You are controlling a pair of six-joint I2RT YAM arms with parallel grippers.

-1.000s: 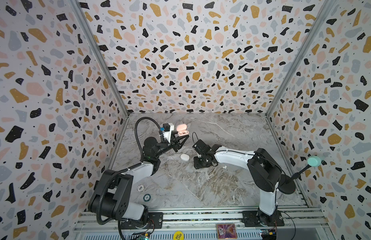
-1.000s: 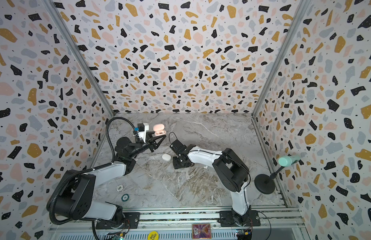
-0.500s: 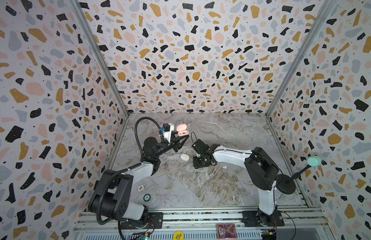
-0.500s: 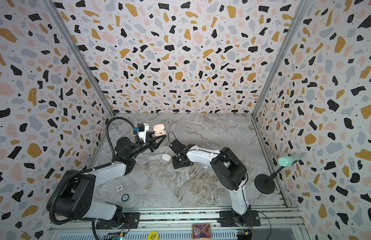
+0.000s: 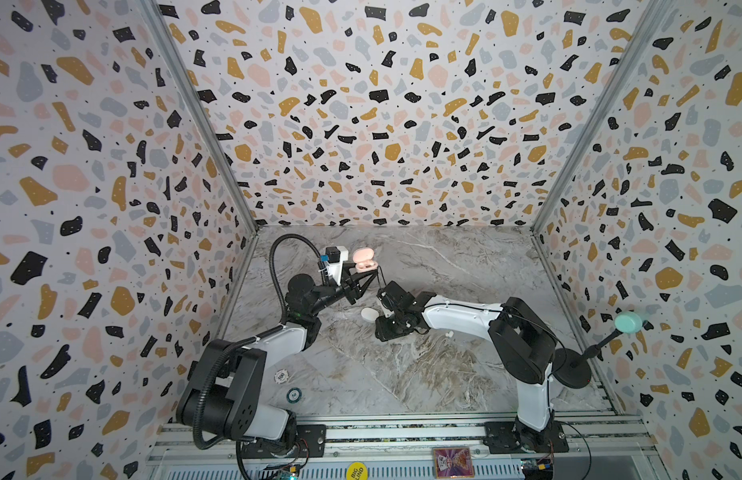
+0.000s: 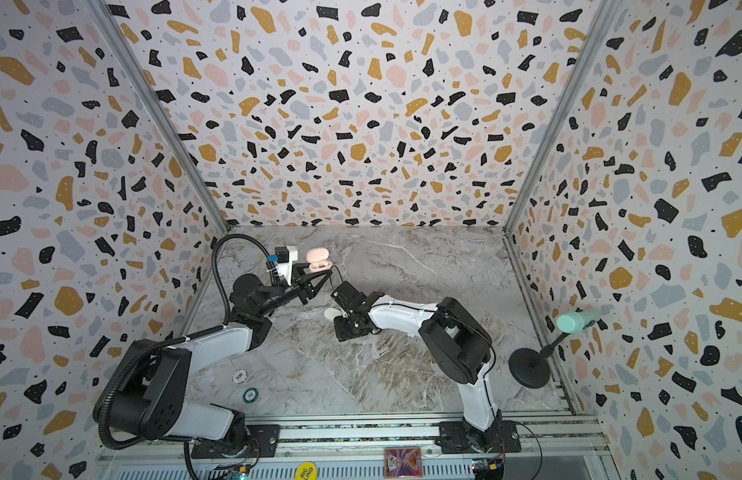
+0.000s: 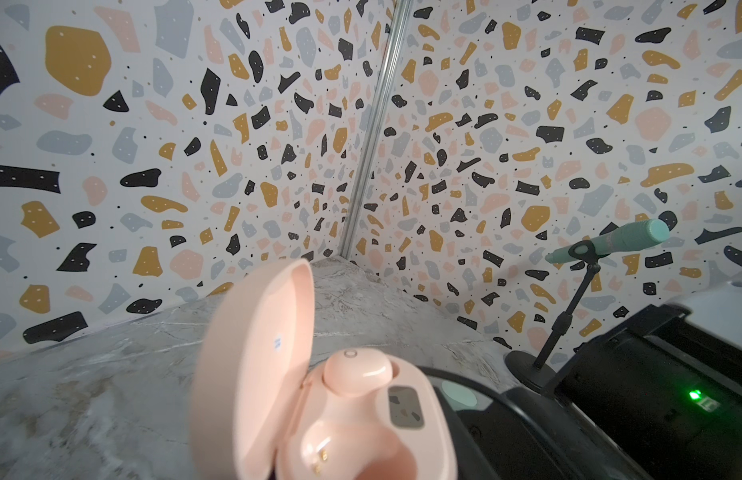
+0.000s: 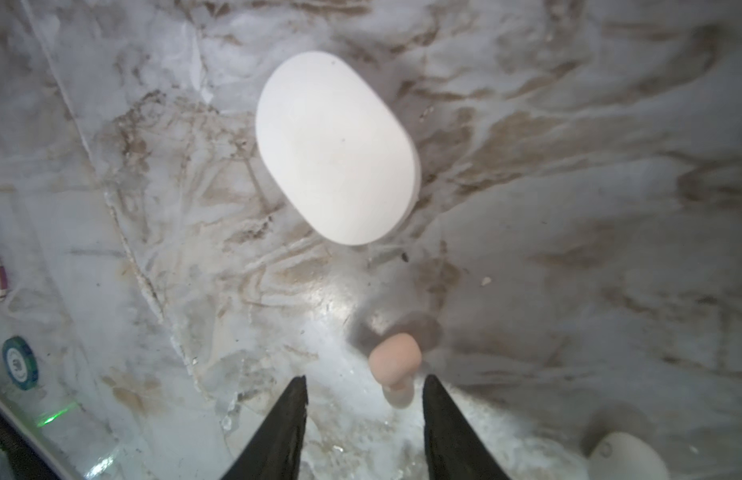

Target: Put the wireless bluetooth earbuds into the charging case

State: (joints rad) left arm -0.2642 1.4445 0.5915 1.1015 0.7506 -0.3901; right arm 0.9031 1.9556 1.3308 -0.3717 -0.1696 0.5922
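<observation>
My left gripper (image 5: 367,277) holds the pale pink charging case (image 5: 363,259) off the table, lid open. In the left wrist view the case (image 7: 402,436) carries one pink earbud (image 7: 357,372) in its far socket, while the near socket (image 7: 319,453) is empty with its gold contacts showing. My right gripper (image 8: 365,380) hangs open over the marble top, nothing between its fingers (image 8: 294,415). A second pink earbud (image 8: 396,361) lies on the table just past the fingertips, nearer one finger. This gripper (image 5: 384,328) stands right of the left one.
A closed white oval case (image 8: 336,149) lies beyond the loose bud, seen as the white case (image 5: 368,313) between the arms. A white earbud (image 8: 627,457) lies close by. Two poker chips (image 5: 281,376) (image 5: 293,395) sit front left. A mint microphone (image 5: 627,322) on a black stand stands right.
The right arm's elbow has drifted slightly left. The right gripper has moved a little left, toward the white case; the left gripper and the pink case stay where they were.
</observation>
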